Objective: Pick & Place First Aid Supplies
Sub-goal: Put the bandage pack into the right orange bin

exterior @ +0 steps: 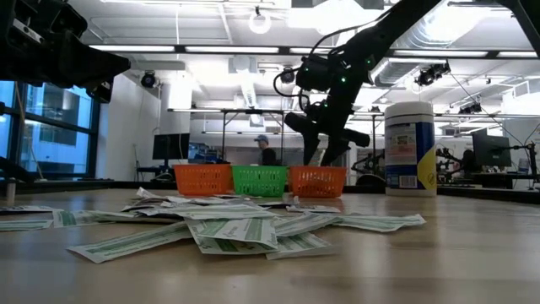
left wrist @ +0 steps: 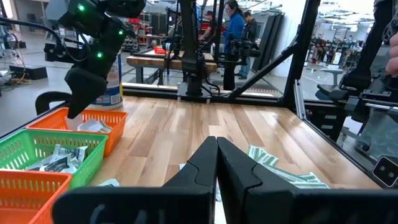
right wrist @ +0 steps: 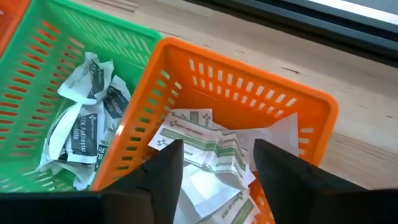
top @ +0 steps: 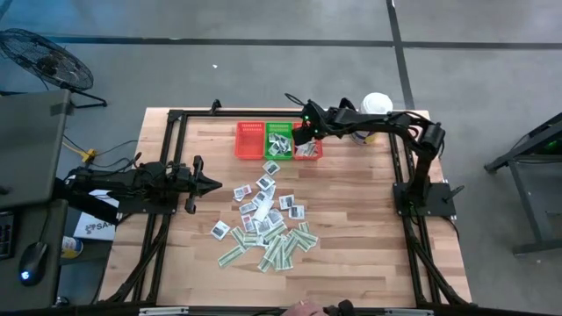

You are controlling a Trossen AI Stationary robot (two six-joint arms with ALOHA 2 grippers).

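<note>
A loose pile of first aid supplies (top: 268,224), squarish white packets and green-and-white strips, lies flat on the wooden table (top: 351,228) near its middle. Three mesh baskets stand in a row at the far edge. My right gripper (right wrist: 217,155) hangs open, slanting down over the right-hand orange basket (right wrist: 249,93). That basket holds green-and-white strips (right wrist: 205,146) below the fingers. White packets with dark print (right wrist: 87,124) lie in the green basket (top: 279,140) beside it. My left gripper (left wrist: 216,162) is shut and points level above the table's left side (top: 211,183), holding nothing.
A red basket (top: 250,140) stands left of the green one. A tall white tub with a blue label (exterior: 409,148) stands at the far right corner, behind the right arm. Dark frame rails (top: 171,167) run along the table's edges. People stand in the room beyond the table (left wrist: 235,28).
</note>
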